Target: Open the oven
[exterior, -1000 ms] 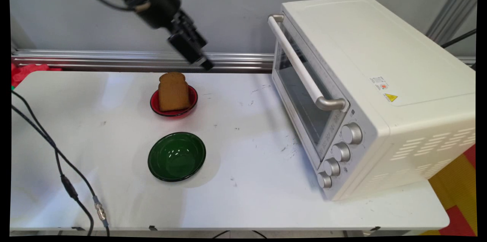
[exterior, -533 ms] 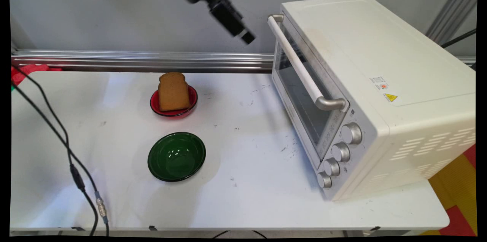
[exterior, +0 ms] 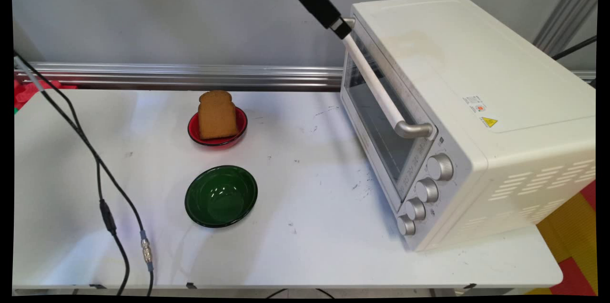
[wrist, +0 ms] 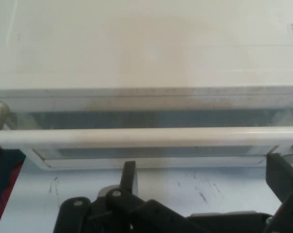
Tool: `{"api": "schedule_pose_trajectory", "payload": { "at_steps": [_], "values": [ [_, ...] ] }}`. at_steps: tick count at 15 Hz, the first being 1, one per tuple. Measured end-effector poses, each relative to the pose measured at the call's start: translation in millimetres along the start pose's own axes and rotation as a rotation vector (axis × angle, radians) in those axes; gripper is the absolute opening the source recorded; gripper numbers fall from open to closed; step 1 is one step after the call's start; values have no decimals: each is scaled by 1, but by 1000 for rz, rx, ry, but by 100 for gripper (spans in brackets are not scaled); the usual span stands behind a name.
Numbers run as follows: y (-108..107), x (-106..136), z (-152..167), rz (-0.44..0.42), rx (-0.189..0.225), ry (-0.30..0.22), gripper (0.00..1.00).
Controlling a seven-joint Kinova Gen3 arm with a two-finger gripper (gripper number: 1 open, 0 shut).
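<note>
Pincer [exterior: 341, 30]: spread wide and holding nothing. In the hand view, pincer [wrist: 203, 162] has one finger on each side of open space.
Handle [exterior: 376, 88]: a white bar across the oven [exterior: 476, 79] door. It runs crosswise just past the fingertips, and contact cannot be told.
Stage: the pincer is poised at the handle's far end, not closed round it.
Door: shut.
Elsewhere on counter [exterior: 310, 227]: toast [exterior: 217, 115] in a red bowl [exterior: 194, 134] and a green bowl [exterior: 221, 196], both well apart from the pincer.

No wording can be read anywhere. The toaster oven [exterior: 476, 103] carries a yellow warning triangle [exterior: 489, 122] on its top, near the front edge (beside it a small white label [exterior: 475, 104], print too fine to read).
</note>
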Motion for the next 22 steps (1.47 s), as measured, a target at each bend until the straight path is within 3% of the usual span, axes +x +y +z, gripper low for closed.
{"api": "schedule_pose_trajectory", "payload": {
  "at_steps": [5, 6, 13, 22],
  "values": [
    [-4, 5, 14, 14, -10, 3, 100],
    [-5, 6, 17, 19, -10, 6, 0],
    [-17, 7, 41, 24, -6, 4, 0],
    [-25, 9, 76, 0, -31, 18, 0]
  ]
}}
